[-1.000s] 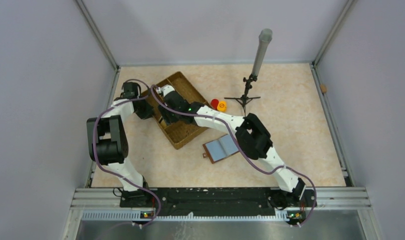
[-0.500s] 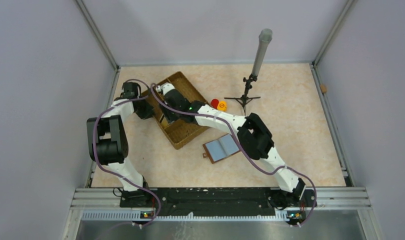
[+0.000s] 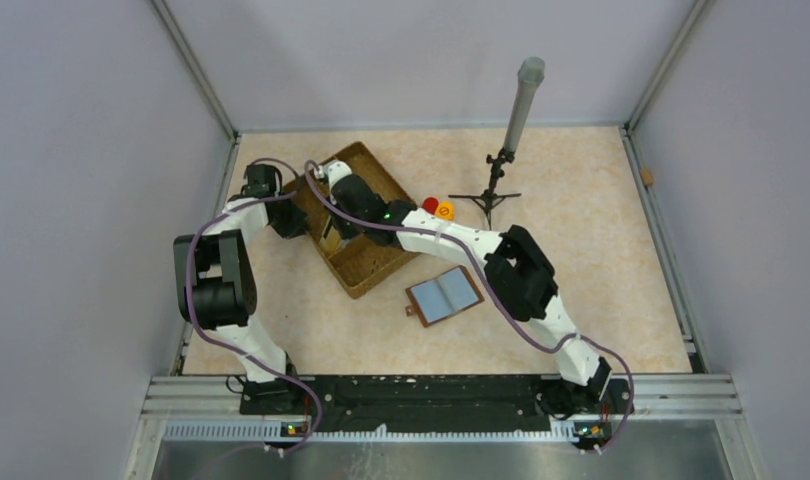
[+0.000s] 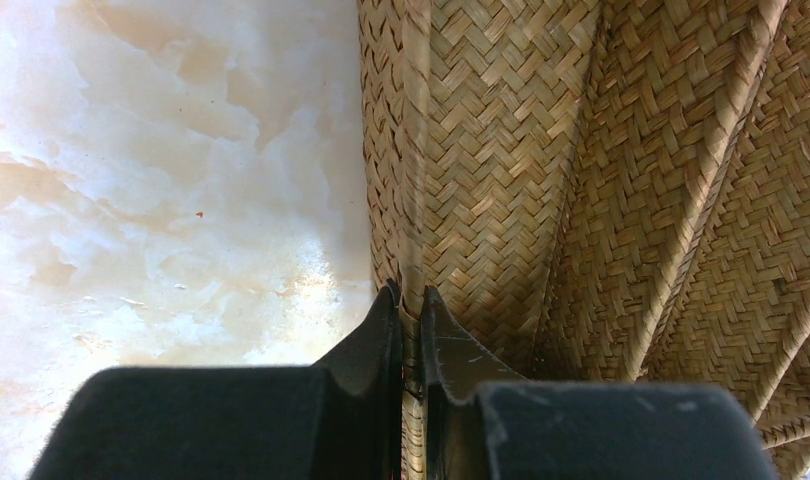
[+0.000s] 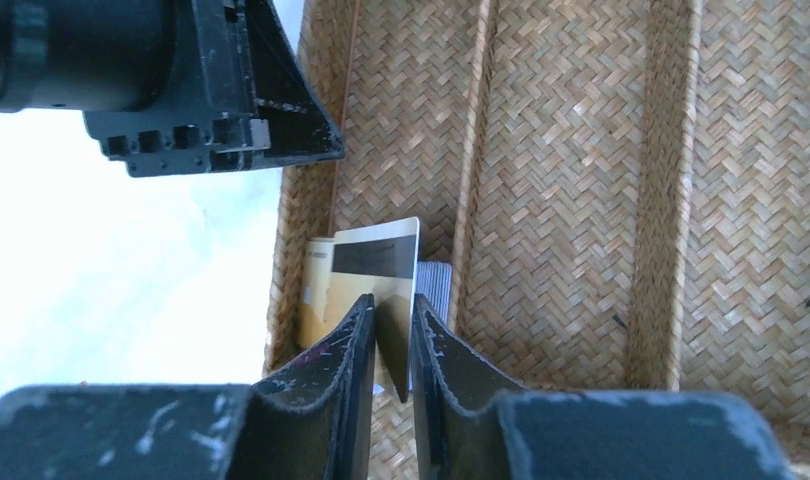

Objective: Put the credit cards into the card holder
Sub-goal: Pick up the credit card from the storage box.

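I think we are near the start of this job. My right gripper (image 5: 392, 305) is down inside the big woven wicker tray (image 5: 571, 180). Its two fingers are pressed onto a thin flat gold card (image 5: 376, 262) with a dark stripe, one finger on each side. The card is tilted up between my fingers, away from the tray's side wall. It has not left the tray yet.

Two more cards wait in the same slot of the tray. A second gold card (image 5: 316, 285) leans just behind the one I am pinching. A pale blue-grey card (image 5: 436, 282) peeks out on the other side of it.

My left gripper (image 4: 409, 295) is squeezed shut on the tray's woven rim. I think this is to hold the tray steady.

The small reddish-brown leather card holder (image 3: 443, 296) lies open and flat on the table. It is close to the tray but not touching it. Its inside looks blue-grey from above. I cannot tell if any card is already in it.

So I have one card in my grip and none clearly put away. What is left is to lift this card out, carry it to the card holder and slide it in. Then I do the same for the other two.
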`<action>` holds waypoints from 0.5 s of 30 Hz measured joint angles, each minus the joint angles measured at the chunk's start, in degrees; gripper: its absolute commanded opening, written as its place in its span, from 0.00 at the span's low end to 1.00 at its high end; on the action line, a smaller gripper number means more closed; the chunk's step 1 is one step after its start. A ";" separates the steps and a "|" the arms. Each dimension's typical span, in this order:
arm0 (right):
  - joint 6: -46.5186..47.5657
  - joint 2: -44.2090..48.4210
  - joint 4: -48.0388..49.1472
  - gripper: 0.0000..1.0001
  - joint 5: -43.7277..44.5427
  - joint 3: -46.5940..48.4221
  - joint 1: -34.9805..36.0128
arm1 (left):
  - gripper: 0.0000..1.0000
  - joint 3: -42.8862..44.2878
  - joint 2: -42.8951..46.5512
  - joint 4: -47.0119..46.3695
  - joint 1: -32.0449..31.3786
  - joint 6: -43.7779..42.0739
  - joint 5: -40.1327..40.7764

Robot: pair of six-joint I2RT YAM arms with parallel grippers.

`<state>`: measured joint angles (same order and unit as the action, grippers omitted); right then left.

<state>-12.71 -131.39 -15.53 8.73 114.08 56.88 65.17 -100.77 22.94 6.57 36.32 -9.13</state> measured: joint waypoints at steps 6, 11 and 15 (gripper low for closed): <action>-1.03 3.45 2.45 0.00 -1.81 -2.43 0.00 | 0.10 0.26 -0.04 0.22 0.00 -0.13 0.17; -1.84 9.29 4.26 0.00 -4.44 -7.58 0.00 | 0.50 0.85 -0.09 1.07 -0.07 -1.49 0.94; -2.45 18.18 4.81 0.00 -6.67 -14.14 -0.02 | 0.73 2.29 -0.07 1.42 -0.07 -2.69 1.22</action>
<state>-15.16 -113.21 -10.72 2.07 99.94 56.86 67.46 -100.84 24.36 6.50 33.63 -7.90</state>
